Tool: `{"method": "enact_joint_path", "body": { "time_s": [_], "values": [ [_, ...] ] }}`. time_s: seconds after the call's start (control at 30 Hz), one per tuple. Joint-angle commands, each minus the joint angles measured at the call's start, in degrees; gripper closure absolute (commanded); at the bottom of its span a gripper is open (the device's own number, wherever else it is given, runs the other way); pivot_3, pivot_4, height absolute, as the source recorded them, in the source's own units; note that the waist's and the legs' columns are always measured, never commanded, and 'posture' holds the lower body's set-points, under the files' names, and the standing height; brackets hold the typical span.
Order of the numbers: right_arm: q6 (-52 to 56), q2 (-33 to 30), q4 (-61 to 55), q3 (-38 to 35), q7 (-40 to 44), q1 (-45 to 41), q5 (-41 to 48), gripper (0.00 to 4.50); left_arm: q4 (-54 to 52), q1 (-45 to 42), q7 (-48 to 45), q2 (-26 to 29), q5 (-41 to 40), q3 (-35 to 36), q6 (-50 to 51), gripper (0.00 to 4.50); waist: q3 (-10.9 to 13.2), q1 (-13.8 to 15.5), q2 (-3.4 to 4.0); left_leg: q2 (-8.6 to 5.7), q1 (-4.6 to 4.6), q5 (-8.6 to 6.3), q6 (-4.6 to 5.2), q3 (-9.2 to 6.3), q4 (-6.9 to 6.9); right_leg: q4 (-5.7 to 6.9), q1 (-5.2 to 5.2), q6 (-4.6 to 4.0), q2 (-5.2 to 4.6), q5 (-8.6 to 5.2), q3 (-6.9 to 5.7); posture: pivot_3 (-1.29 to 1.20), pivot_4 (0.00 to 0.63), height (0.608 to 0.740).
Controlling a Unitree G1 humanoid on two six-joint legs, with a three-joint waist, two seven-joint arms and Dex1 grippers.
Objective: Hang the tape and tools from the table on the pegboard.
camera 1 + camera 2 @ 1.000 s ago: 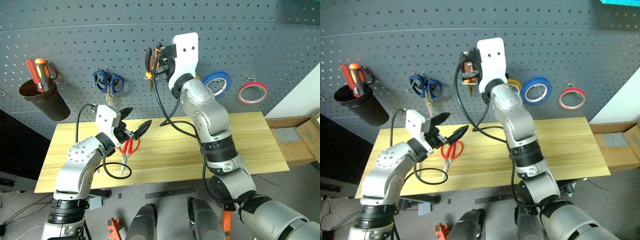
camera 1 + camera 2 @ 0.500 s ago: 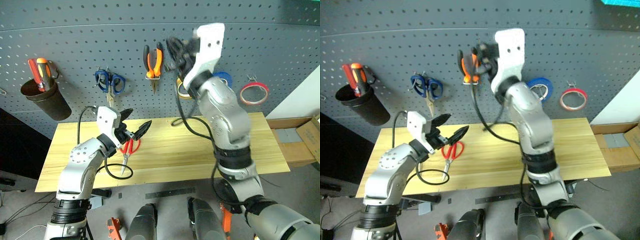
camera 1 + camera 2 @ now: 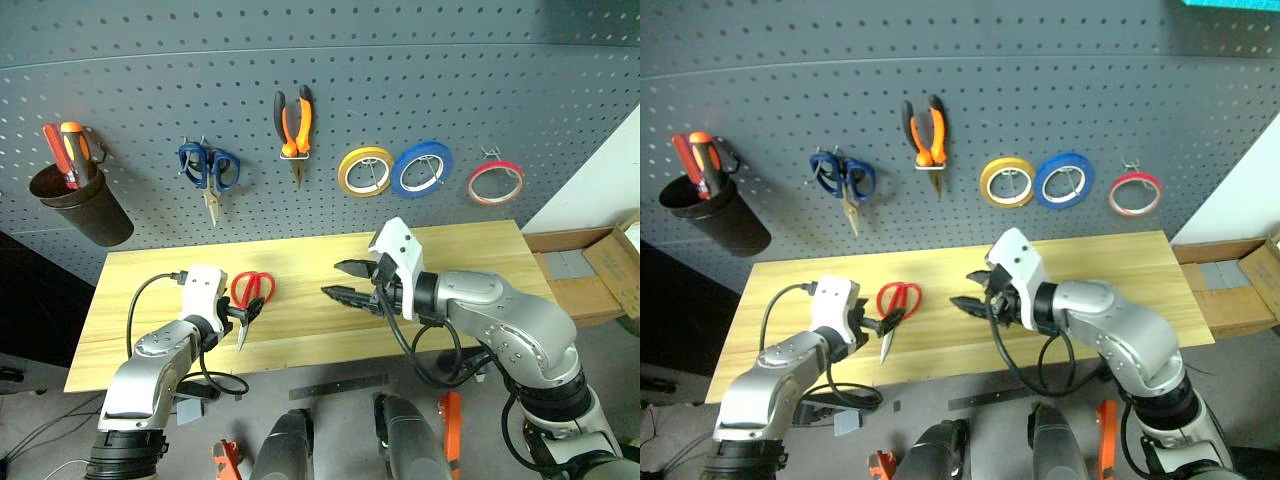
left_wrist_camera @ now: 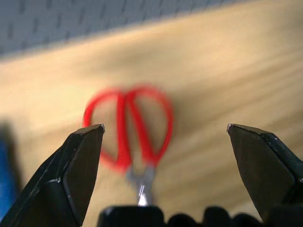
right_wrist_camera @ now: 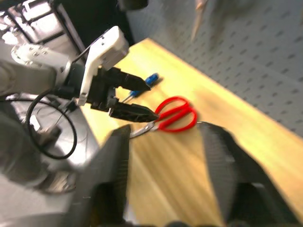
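Red-handled scissors [image 3: 249, 288] lie on the table [image 3: 480, 250], near its left front. My left gripper [image 3: 243, 319] is low over their blades, open, with the red handles [image 4: 128, 127] just beyond its fingers. My right gripper [image 3: 338, 280] hovers open and empty above the table's middle, pointing left toward the scissors [image 5: 174, 115]. The orange-and-black pliers [image 3: 292, 118] hang from a hook on the pegboard [image 3: 150, 90]. The red tape [image 3: 495, 182] hangs at the right. The blue-handled screwdriver [image 5: 149, 79] lies behind my left gripper.
On the pegboard hang a brown cup [image 3: 78, 208] holding red and orange screwdrivers, blue-handled scissors [image 3: 208, 168], a yellow roll [image 3: 365, 171] and a blue roll [image 3: 424, 168]. Cardboard boxes [image 3: 620, 262] stand off the table's right end.
My right gripper let go of the pliers, which stay hanging on the pegboard, then dropped to table height and opened. My left gripper sank toward the red scissors.
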Motion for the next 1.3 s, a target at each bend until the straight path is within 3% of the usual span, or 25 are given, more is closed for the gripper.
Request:
{"method": "enact_joint_path", "body": {
  "time_s": [0.03, 0.27, 0.7, 1.13, 1.3],
  "values": [
    [0.37, 0.31, -2.02, 1.94, -1.78, 0.15, -1.1, 1.15, 0.19, -0.31, 2.88, 1.41, 2.19, -0.42, 8.06, 0.0, 0.06, 0.02, -0.01, -0.01, 0.0, 0.0, 0.0, -0.01, 0.0, 0.0, 0.0, 0.0, 0.0, 0.0, -0.02, -0.01, 0.301, 0.74],
    [1.7, 1.55, -2.44, 5.92, -3.11, -0.13, -1.79, 1.15, 5.42, -3.66, 2.72, 0.07, 1.99, -0.12, 11.55, 0.0, 0.33, 0.34, -0.02, 0.0, -0.03, 0.0, -0.01, -0.09, -0.02, -0.01, 0.0, 0.0, -0.01, 0.0, -0.1, -0.01, 0.31, 0.74],
    [2.26, 1.88, -2.48, 6.33, -3.7, 0.18, -1.77, 1.15, 13.69, -8.47, 3.77, -3.59, 5.07, -4.27, 8.98, 0.0, 0.58, 0.33, -0.05, 0.01, -0.05, 0.0, -0.02, -0.25, -0.04, -0.05, -0.03, 0.0, -0.07, 0.0, -0.1, -0.03, 0.311, 0.74],
    [0.99, 0.32, -1.94, 6.13, -3.06, -0.43, -2.89, 1.1, 18.36, -7.52, 3.27, -3.02, 6.92, -2.09, -0.61, 4.2, 0.58, 0.34, -0.05, 0.0, -0.06, 0.0, -0.02, -0.25, -0.04, -0.08, -0.02, 0.01, -0.1, 0.0, -0.1, -0.05, 0.301, 0.74],
    [0.56, -1.15, -2.63, 5.67, -2.61, 0.09, -2.84, 1.1, 15.23, -5.54, 2.59, -3.82, 5.79, -0.37, -6.48, 4.27, 0.58, 0.31, -0.05, 0.01, -0.07, -0.01, -0.02, -0.25, -0.04, -0.09, -0.02, 0.01, -0.11, 0.0, -0.1, -0.06, 0.293, 0.74]
  ]
}}
